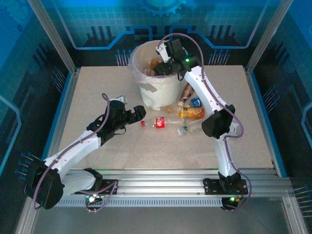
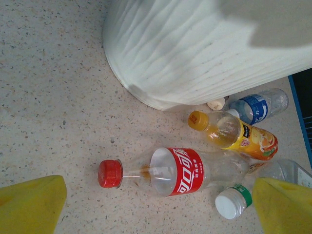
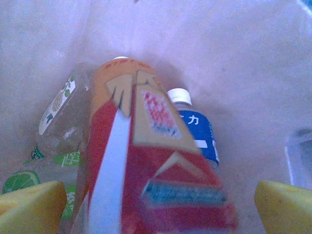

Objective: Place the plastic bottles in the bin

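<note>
The white bin [image 1: 146,87] stands at the back centre of the table, and my right gripper [image 1: 158,66] hangs over its mouth. In the right wrist view that gripper [image 3: 161,207] is open. A blurred bottle with a red and orange label [image 3: 146,175] lies loose between the yellow fingertips [image 3: 29,207], touching neither. Below it in the bin lie a blue-labelled bottle [image 3: 195,131] and green-labelled ones [image 3: 58,112]. My left gripper [image 2: 161,207] is open well above and to the left of a red-labelled cola bottle [image 2: 185,171] lying on the table, red cap to the left.
More bottles lie by the bin's base: an orange-capped one [image 2: 243,139], a blue-labelled one [image 2: 258,106] and a white-capped one [image 2: 234,201]. The bin's ribbed wall [image 2: 195,53] rises right behind them. Metal frame posts border the table [image 1: 107,151].
</note>
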{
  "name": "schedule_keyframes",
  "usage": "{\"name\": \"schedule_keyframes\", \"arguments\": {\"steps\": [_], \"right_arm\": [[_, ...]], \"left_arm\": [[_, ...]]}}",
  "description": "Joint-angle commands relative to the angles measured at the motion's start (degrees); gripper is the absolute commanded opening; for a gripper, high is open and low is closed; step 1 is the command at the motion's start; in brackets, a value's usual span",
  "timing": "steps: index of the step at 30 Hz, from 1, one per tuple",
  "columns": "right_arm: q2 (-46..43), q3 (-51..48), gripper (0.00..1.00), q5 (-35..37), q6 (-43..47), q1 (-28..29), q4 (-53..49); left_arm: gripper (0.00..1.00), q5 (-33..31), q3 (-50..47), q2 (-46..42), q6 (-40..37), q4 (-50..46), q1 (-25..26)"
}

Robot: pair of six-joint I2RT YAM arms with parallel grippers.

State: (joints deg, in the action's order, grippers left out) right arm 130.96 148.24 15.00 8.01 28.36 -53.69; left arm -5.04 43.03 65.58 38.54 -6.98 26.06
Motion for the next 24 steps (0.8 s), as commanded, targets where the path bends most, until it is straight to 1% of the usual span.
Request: {"name": "schedule_keyframes", "arguments": {"steps": [1, 5, 8, 12, 15, 19, 22, 24], "right_arm": [[-0.2, 2.5, 1.00, 0.4, 0.3, -0.3, -1.7], [-1.7, 3.8, 1.00, 0.2, -0.3, 0.4, -2.3], [-3.8, 4.0, 1.00, -0.2, -1.4, 1.0, -2.3], [-7.1, 4.0, 1.00, -1.5, -4.2, 1.2, -3.0], [-9.8, 3.7, 1.00, -1.7, -6.4, 1.1, -4.1], [-14.5, 0.6, 1.00, -0.9, -9.6, 1.0, -5.3], [-19.8, -6.0, 1.00, 0.2, -12.9, 0.4, -5.2], [-23.9, -12.1, 1.00, 0.8, -15.6, -0.4, -4.9]], "left_arm": [[0.99, 0.3, 1.3, 0.0, -1.7, -0.1, 0.5], [0.99, 0.4, 1.0, 0.2, -1.7, -0.8, 0.5], [0.99, -0.4, 0.2, 0.1, -0.2, -0.7, 0.4], [0.99, 1.2, -0.8, 0.3, -1.5, 1.5, 0.4], [0.99, 5.0, -0.7, 1.1, -6.5, 2.6, 0.4], [0.99, 8.7, 0.9, 3.3, -16.0, 1.3, 0.6], [0.99, 9.2, 2.4, 5.2, -23.8, -0.3, 2.1], [0.99, 8.5, 3.5, 6.7, -28.6, -1.3, 3.8]]}}
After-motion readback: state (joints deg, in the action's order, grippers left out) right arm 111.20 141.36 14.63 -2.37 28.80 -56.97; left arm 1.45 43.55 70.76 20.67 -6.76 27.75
